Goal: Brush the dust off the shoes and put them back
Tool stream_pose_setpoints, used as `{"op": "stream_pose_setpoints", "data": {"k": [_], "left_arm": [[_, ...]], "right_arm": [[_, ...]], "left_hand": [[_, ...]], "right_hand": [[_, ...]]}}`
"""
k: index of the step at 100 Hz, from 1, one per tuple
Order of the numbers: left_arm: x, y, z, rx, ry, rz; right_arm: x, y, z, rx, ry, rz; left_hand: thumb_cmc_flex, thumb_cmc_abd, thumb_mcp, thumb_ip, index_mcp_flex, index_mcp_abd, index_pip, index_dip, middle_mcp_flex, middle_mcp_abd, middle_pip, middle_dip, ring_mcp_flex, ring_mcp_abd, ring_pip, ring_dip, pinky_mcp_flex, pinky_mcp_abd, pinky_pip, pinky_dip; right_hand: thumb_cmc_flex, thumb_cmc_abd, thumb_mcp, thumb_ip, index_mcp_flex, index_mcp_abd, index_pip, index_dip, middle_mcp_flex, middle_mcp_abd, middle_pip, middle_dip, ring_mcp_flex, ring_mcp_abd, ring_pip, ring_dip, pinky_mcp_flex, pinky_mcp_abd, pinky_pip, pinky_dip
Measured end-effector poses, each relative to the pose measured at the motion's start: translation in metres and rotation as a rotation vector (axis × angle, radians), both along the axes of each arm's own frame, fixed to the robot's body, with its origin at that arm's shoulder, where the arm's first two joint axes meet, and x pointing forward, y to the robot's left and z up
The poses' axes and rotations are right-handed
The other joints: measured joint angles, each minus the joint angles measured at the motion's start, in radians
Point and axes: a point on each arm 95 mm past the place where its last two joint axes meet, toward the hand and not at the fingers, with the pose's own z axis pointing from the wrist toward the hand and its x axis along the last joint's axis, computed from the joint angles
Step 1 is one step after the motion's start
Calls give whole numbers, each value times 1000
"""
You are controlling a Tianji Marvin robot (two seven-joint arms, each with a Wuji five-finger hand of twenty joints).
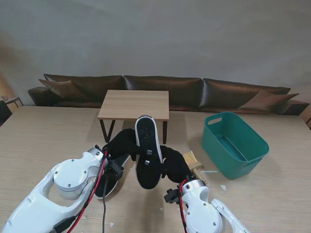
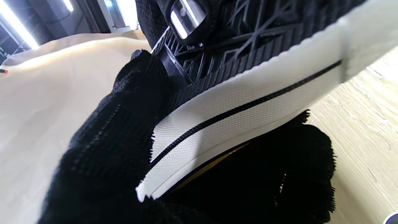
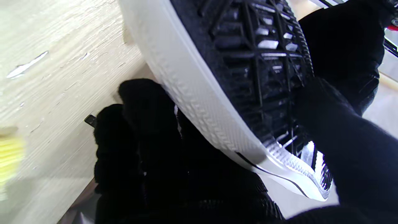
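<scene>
Both gloved hands gripped one shoe [image 1: 147, 150] above the counter [image 1: 43, 141], its black tread facing up: the left hand [image 1: 121, 145] clasped one side, the right hand [image 1: 174, 164] the other. A second shoe [image 1: 108, 182] lay beneath the left arm; a brush [image 1: 193, 160] rested beside a green basin [image 1: 252, 141].

Count from my station, stand view. Shoes: two, one raised shoe [image 1: 147, 150] sole toward me, one second shoe [image 1: 108, 183] flat on worktop [image 1: 43, 141] near my edge. Brush [image 1: 193, 160]: one. Green basin [image 1: 233, 143]: one, toward worktop right edge. Small wooden table [image 1: 134, 105]: one, far edge. Robot hands, black-gloved: two, left robot hand [image 1: 121, 145], right robot hand [image 1: 174, 164]. White scraps on worktop: several, too small to count.
</scene>
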Motion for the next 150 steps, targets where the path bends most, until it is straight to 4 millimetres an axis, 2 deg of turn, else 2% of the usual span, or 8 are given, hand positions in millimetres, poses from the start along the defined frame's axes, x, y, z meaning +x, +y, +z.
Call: {"op": "stream_pose_setpoints", "data": {"k": [8,25,42,59,70,89,110,150], "left_arm": [[0,0,-3,4,9,1],[0,0,-6,11,20,6],[-1,0,-7,18,18,18],[-6,2,-9,19,33,35],[-10,5,-10,25,45,47],[-16,10,-11,23,58,86],[-16,16,-10,77,26,113],[-24,30,0,127,-62,158]], "right_arm": [[0,0,-1,4,2,1],[1,0,-3,16,14,9],[-2,2,-8,117,83,-8],[-8,5,-14,198,143,-29],[-12,7,-18,234,172,-39],[-13,8,-23,265,199,-41],[-14,7,-32,266,223,-39],[-15,2,-51,248,264,-70]], "left_hand": [[0,0,-2,0,0,0,0,0,0,-2,0,0,0,0,0,0,-3,0,0,0],[0,0,-22,0,1,0,0,0,-7,-6,0,0,-2,-7,-1,-1,-34,0,0,13],[3,8,-58,0,1,-3,-47,0,-71,-11,-7,-5,-64,-36,5,7,-126,-24,-15,16],[16,40,-125,1,1,-22,-287,-47,-180,3,-51,-257,-199,-22,-78,-43,-267,-46,-163,27],[15,63,-142,1,3,-23,-565,-114,-259,16,-102,-343,-306,12,-200,-127,-358,-50,-287,15],[-68,174,-44,36,-6,-33,-834,-271,-409,31,-209,-498,-491,48,-415,-289,-478,-66,-562,-68],[-68,253,21,88,-44,-58,-882,-369,-516,35,-252,-620,-580,48,-506,-387,-499,-77,-780,-97],[-96,295,32,100,-80,-190,-904,-426,-573,43,-270,-670,-646,48,-557,-425,-458,-77,-998,-59]], "right_hand": [[40,-40,0,-49,65,0,17,-48,88,8,-12,9,74,-35,59,20,0,0,45,-15],[44,-127,60,-59,130,11,17,-47,171,25,-17,68,102,-54,204,85,0,0,93,-23],[48,-177,93,-59,164,33,17,36,197,44,-18,140,107,-42,332,132,0,1,123,-40],[57,-219,93,-59,200,42,17,91,231,52,-18,188,122,-23,409,163,0,35,136,-40],[59,-229,93,-70,204,43,16,102,239,56,-18,207,122,-16,425,169,0,47,136,-40],[59,-231,93,-70,216,46,17,110,249,57,-18,224,122,-10,427,173,0,48,136,-40],[61,-244,93,-70,241,52,17,124,276,60,-22,227,133,1,436,174,0,48,136,-40],[79,-265,94,-70,268,67,17,126,294,76,-23,256,134,25,436,184,0,48,136,-40]]}}
